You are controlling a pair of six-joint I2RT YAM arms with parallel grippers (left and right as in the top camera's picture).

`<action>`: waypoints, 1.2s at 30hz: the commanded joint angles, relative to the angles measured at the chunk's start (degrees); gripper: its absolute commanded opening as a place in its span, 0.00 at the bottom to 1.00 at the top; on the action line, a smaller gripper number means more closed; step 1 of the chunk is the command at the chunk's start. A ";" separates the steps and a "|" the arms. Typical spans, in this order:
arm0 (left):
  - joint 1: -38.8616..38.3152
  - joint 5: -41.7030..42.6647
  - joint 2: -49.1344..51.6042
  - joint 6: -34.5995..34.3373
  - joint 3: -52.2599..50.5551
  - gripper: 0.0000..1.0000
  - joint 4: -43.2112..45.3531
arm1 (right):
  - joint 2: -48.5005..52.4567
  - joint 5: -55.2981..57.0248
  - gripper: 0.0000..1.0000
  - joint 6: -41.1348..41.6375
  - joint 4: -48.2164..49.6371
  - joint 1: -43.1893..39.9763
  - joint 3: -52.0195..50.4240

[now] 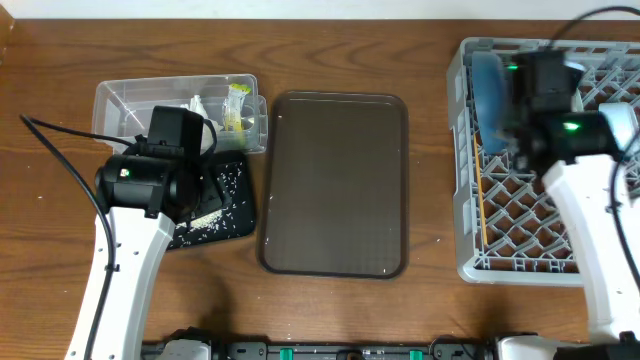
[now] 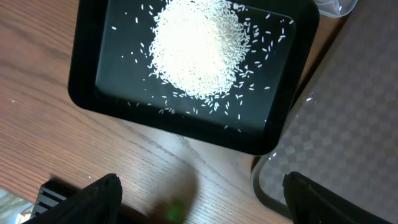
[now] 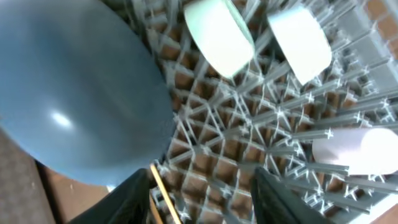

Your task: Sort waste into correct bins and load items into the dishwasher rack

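White rice grains (image 2: 199, 50) lie heaped in the shallow black tray (image 2: 81, 93), which sits on the table left of centre (image 1: 238, 222). My left gripper (image 2: 205, 205) hangs open above the tray's near edge (image 1: 185, 165), holding nothing. The clear tub (image 1: 130, 100) behind it holds the yellow-green wrapper (image 1: 237, 105) and the white tissue (image 1: 198, 104). In the grey rack (image 1: 465, 160) stand the dark blue plate (image 3: 74, 93), mint-green bowl (image 3: 217, 34), light blue bowl (image 3: 298, 40) and pinkish-white cup (image 3: 357, 149). My right gripper (image 3: 202, 202) is open over the lattice, and the chopsticks (image 3: 161, 193) lie by its left finger.
The brown serving tray (image 1: 333, 185) lies between the black tray and the rack, its corner close to my left gripper's right finger (image 2: 317, 199). A black cable (image 1: 60, 150) loops across the table on the left. Both arms' white links reach in from the front edge.
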 commanded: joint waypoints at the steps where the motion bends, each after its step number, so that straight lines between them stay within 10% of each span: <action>1: 0.31 -1.27 0.09 -0.55 -0.13 0.86 0.00 | -0.87 -10.34 0.55 -3.23 -2.45 -4.68 0.17; 19: -0.79 12.35 1.29 12.44 -0.11 0.86 6.25 | -0.79 -34.95 0.78 -22.80 -10.01 -14.21 0.15; 36: -1.75 14.40 -2.05 16.06 -1.36 0.86 -6.12 | -15.43 -30.18 0.86 -17.25 -10.40 -15.76 -9.86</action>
